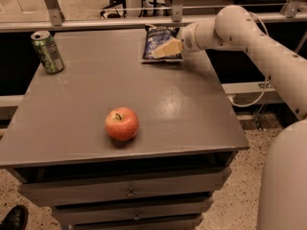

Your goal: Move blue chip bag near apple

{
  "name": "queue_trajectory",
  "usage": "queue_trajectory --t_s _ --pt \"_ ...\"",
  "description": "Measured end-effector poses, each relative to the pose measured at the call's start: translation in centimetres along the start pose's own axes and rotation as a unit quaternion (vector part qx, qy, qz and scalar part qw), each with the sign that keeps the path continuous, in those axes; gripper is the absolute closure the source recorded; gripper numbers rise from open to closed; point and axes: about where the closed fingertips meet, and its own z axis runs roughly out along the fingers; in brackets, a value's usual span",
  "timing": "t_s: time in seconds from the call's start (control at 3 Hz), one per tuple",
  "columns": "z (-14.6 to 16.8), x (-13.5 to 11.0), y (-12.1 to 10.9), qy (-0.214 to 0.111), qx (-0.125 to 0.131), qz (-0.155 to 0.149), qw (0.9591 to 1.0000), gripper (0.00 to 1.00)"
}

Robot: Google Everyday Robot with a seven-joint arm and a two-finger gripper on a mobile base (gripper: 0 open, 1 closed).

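A grey cabinet-style table [192, 109] with drawers [129, 191] in its front fills most of the view, seen from above and in front. On its near half, a little left of centre, a red-orange apple [122, 123] with yellowish patches sits upright, its short dark stem on top. At the far edge, right of centre, lies the blue chip bag [156, 36] — a dark-blue crinkly foil packet with white lettering, flat on the tabletop and well apart from the apple. A thick white robot arm [249, 32] comes in from the right side and reaches across the far right corner. Its pale yellowish gripper [162, 51] points left and slightly down, lying over the lower right part of the bag; from this angle it is not clear whether it clasps the bag or only rests above it. A green soda can [47, 51] stands upright at the far left corner — well apart from both the bag and the apple. A metal railing [96, 23] runs behind the table, and a dark shoe [14, 217] shows at the bottom left on the speckled floor.
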Motion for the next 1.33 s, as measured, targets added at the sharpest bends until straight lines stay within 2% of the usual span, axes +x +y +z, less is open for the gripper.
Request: queue_trajectory --t_s 0.33,1.33 --pt "0.79 0.25 -1.19 -0.004 0.012 0.015 0.9998 0.16" --pt "0.74 0.63 -1.53 -0.003 0.007 0.044 0.999 0.87"
